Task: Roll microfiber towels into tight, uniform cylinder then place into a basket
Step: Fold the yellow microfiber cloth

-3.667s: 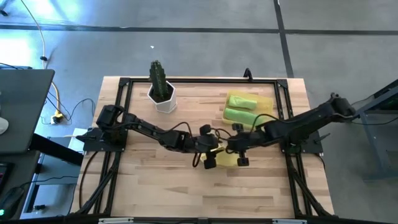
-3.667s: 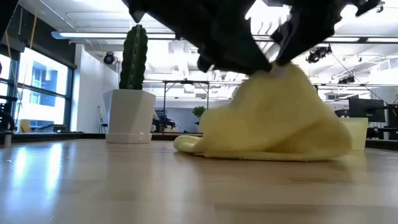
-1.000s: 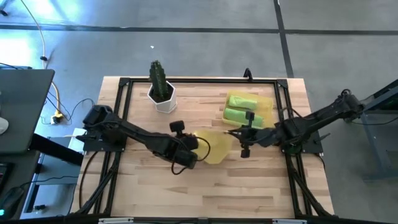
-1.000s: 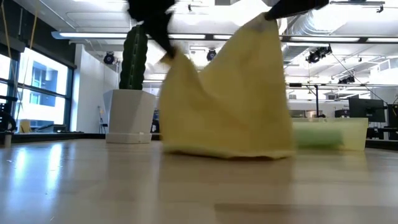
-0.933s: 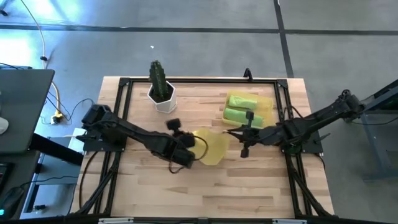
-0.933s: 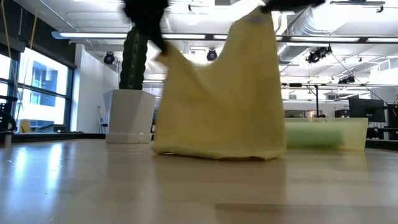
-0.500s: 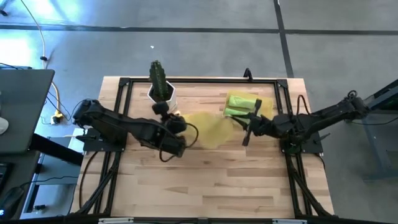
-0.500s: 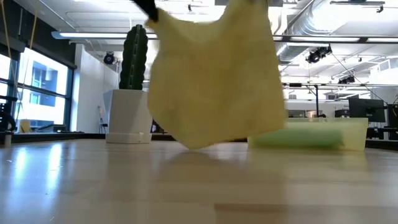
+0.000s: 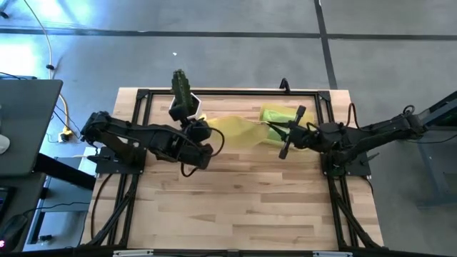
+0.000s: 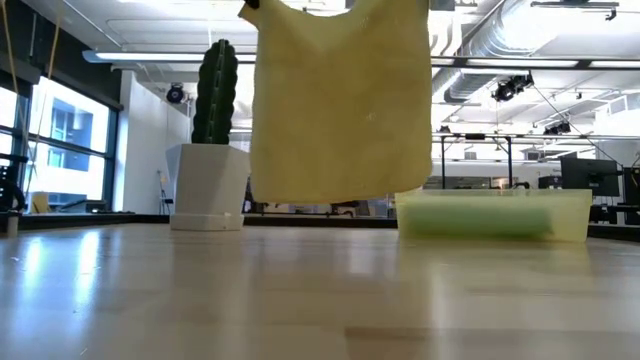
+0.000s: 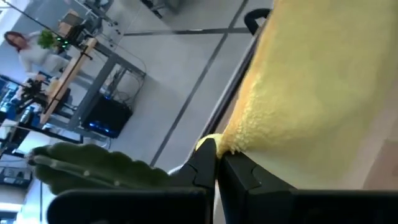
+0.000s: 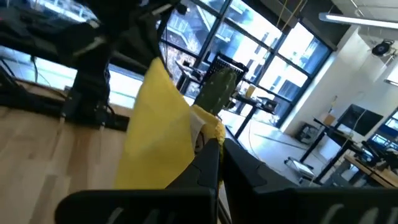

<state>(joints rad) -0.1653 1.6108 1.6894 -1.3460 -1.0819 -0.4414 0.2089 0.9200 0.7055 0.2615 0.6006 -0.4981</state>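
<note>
A bright yellow microfiber towel (image 9: 239, 132) hangs spread between my two grippers, above the middle of the table's far half. In the low view the towel (image 10: 340, 100) hangs as a flat sheet with its lower edge clear of the table. My left gripper (image 9: 208, 123) is shut on its left top corner, and my right gripper (image 9: 270, 129) is shut on its right top corner. The basket (image 9: 308, 118) stands at the far right, partly under my right gripper. Rolled lime green towels (image 9: 275, 114) lie in the basket (image 10: 495, 215). My left gripper pinches one top corner of the yellow towel (image 11: 227, 146) between its two fingers, coming from the table's left and slanting down. The towel hangs below it, clear of the table. My right gripper pinches the other top corner (image 12: 208, 127) between its two fingers, coming about level from the table's right. The top edge sags a little between the two holds.
A white pot with a green cactus (image 9: 182, 96) stands at the far left, close behind my left gripper. A black frame (image 9: 136, 143) runs round the table's edges. The near half of the wooden table (image 9: 235, 207) lies bare.
Both grippers have risen and gone toward the table's far edge, the right staying shut on its corner of the towel and the left, partly open before, now shut on the other. The towel's lower edge, which lay crumpled on the table, has lifted clear. The cloth now hangs as a flat sheet.
</note>
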